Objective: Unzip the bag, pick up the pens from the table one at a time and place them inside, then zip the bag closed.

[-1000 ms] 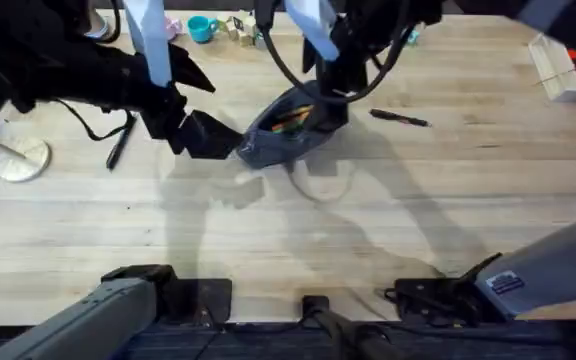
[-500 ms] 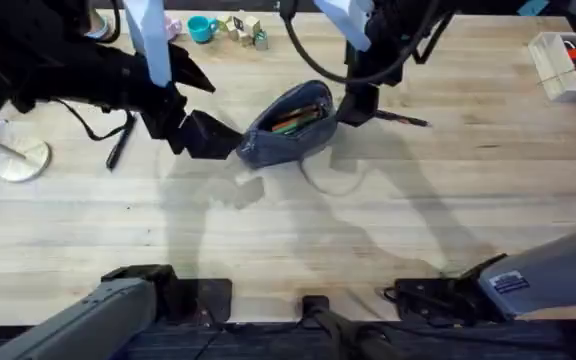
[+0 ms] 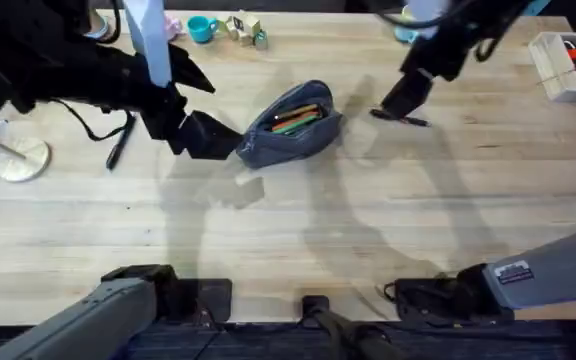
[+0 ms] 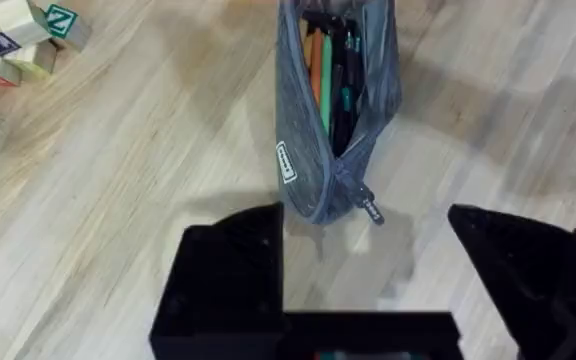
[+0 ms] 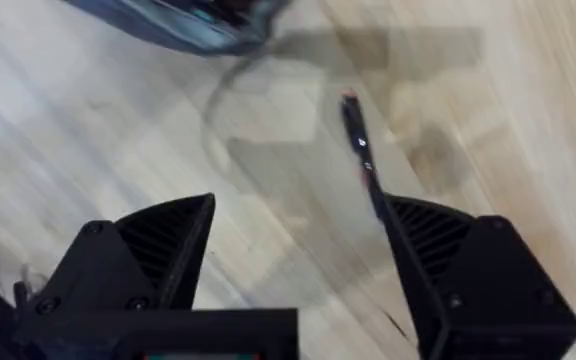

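The grey-blue bag (image 3: 290, 122) lies unzipped in the middle of the table (image 3: 298, 230), with orange, green and dark pens showing through its mouth (image 4: 330, 75). My left gripper (image 3: 208, 137) is open just off the bag's left end, where the zipper pull (image 4: 369, 209) hangs between its spread fingers (image 4: 230, 275). A dark pen (image 3: 400, 118) lies on the wood to the right of the bag. My right gripper (image 3: 409, 95) hovers open over that pen (image 5: 364, 168), holding nothing. Another dark pen (image 3: 120, 145) lies at the far left under the left arm.
A teal mug (image 3: 203, 28) and small letter blocks (image 3: 244, 27) stand at the back. A white tray (image 3: 566, 68) with markers sits at the back right. A white round stand base (image 3: 20, 158) is at the left edge. The near half of the table is bare wood.
My right gripper has moved from above the bag's open mouth to the right and now hangs over the pen lying on the table. The left arm and the bag have stayed put.
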Controlling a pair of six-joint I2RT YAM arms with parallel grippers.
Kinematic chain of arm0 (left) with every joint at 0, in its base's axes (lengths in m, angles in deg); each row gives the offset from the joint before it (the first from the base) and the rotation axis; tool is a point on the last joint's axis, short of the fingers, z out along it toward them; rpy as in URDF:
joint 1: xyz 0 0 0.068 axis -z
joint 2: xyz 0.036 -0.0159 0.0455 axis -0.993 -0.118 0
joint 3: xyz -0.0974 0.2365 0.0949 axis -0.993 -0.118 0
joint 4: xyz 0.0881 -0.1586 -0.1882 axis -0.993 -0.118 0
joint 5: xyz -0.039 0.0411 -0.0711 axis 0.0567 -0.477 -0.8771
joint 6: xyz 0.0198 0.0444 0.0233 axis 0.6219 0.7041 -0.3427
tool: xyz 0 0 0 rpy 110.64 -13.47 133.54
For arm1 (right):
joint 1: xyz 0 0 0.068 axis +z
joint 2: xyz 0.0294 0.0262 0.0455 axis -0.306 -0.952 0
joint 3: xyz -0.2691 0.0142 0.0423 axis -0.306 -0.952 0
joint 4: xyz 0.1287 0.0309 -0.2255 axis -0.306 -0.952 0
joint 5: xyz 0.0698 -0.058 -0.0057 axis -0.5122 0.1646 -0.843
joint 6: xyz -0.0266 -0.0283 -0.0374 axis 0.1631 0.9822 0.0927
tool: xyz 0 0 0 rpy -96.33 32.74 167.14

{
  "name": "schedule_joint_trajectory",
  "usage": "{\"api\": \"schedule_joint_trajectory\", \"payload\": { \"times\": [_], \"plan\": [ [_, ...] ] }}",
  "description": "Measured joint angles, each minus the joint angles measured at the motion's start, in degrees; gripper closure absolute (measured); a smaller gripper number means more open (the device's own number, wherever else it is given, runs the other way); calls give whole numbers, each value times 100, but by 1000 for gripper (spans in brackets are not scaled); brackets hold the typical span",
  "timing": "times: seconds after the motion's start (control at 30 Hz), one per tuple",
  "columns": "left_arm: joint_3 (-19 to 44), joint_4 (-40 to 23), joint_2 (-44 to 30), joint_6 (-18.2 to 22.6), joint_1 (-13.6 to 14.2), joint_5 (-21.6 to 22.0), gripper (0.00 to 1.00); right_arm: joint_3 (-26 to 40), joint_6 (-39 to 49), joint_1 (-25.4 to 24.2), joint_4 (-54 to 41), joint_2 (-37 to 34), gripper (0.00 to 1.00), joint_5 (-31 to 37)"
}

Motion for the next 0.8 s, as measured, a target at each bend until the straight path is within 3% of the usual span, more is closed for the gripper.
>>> {"api": "schedule_joint_trajectory", "payload": {
  "times": [0.03,0.27,0.8],
  "plan": [
    [0,-16,0,0,0,0,8,0,24,-446,81,0,6,-69],
    [0,-24,0,0,0,0,7,0,219,-1084,102,0,6,-152],
    [0,-42,0,0,0,0,7,0,669,-1152,104,0,6,-155]
  ]
}}
